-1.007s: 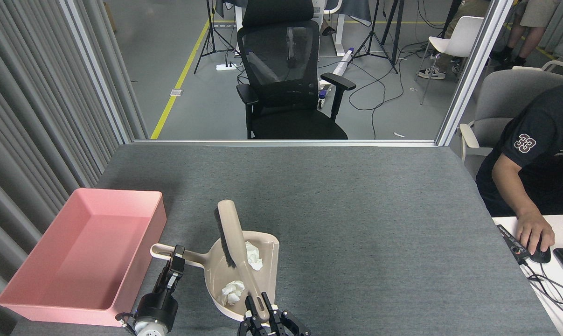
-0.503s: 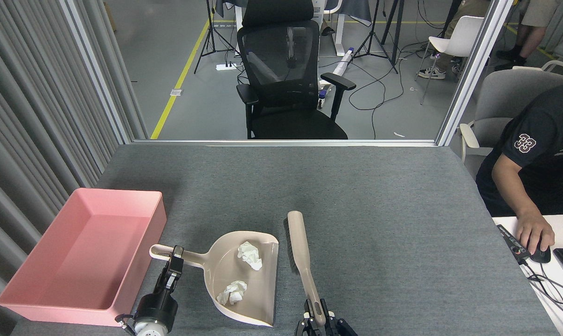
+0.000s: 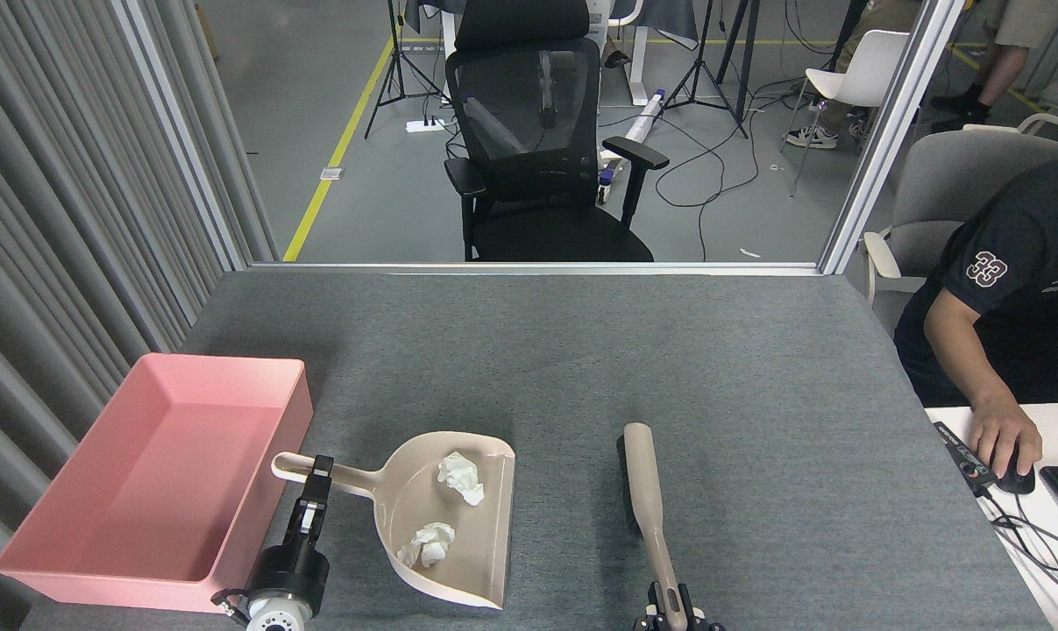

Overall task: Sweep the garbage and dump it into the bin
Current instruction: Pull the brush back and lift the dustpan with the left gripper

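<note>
Two wads of white tissue garbage (image 3: 461, 478) (image 3: 429, 543) lie inside the beige dustpan (image 3: 485, 561) on the grey table. My left gripper (image 3: 316, 474) is shut on the dustpan's handle, just right of the pink bin (image 3: 294, 412), which holds nothing. At the bottom edge my right gripper (image 3: 671, 611) is shut on the handle of the beige brush (image 3: 644, 491), which points away from me to the right of the dustpan, apart from it.
The grey table (image 3: 669, 350) stretches far and right. A person sits at the right with a hand (image 3: 1006, 438) on a mouse on a white desk. A black office chair (image 3: 537, 149) stands beyond the far edge. Grey slats line the left.
My right gripper has carried the brush out of the dustpan and off to the right. The dustpan has shifted slightly left and toward the bin with my left gripper.
</note>
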